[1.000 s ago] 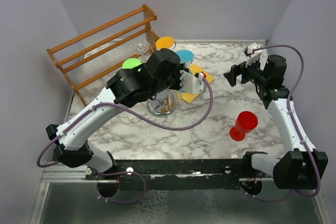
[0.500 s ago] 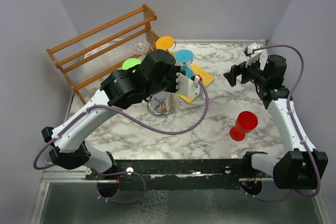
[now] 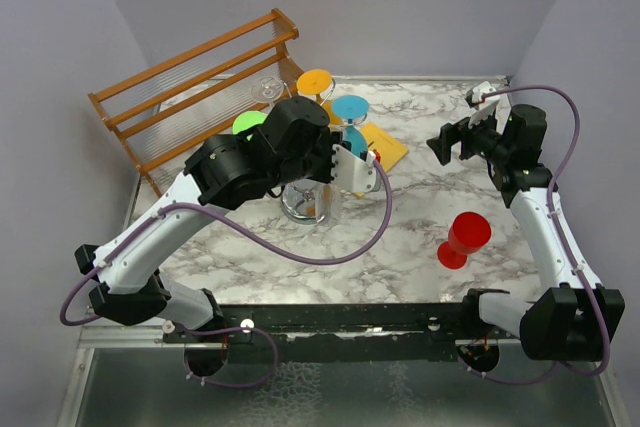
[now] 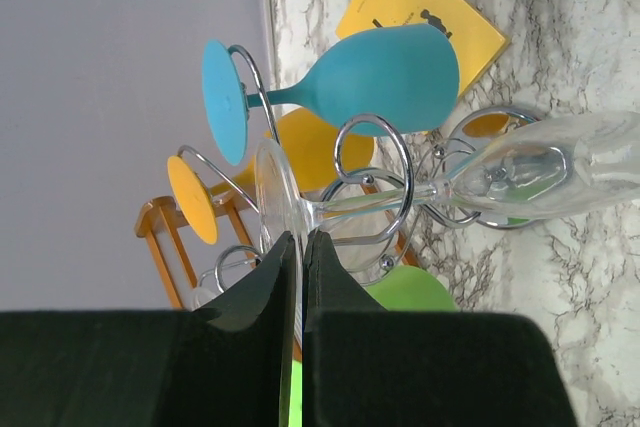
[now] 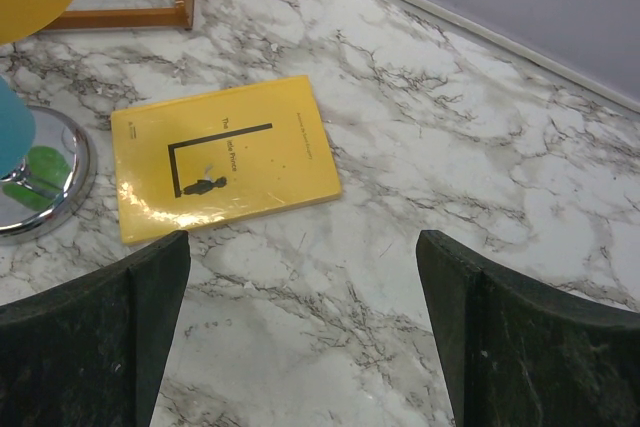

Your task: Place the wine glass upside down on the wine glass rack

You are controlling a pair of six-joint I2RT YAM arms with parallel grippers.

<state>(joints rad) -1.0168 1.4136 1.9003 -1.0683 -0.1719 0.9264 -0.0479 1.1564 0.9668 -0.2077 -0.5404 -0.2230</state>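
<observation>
The wine glass is clear: its round foot (image 4: 277,197) is pinched between the black fingers of my left gripper (image 4: 300,243), which is shut on it. It hangs with its foot up; its stem (image 4: 372,203) runs through a curled chrome loop (image 4: 404,161) of the wine glass rack (image 3: 303,209) and its bowl (image 4: 545,175) hangs toward the rack's round base. From the top, the left gripper (image 3: 338,169) sits over the rack and hides the glass. My right gripper (image 3: 449,143) hangs open at the back right, above bare marble (image 5: 300,259).
A teal glass (image 4: 385,75) hangs on the rack; orange (image 3: 315,81) and green (image 3: 250,121) feet show there too. A red glass (image 3: 462,238) stands at the front right. A yellow book (image 5: 225,157) lies by the rack. A wooden shelf rack (image 3: 190,87) stands back left.
My left wrist has shifted a little to the left and nearer over the chrome rack, still holding the clear glass. The right arm has not moved.
</observation>
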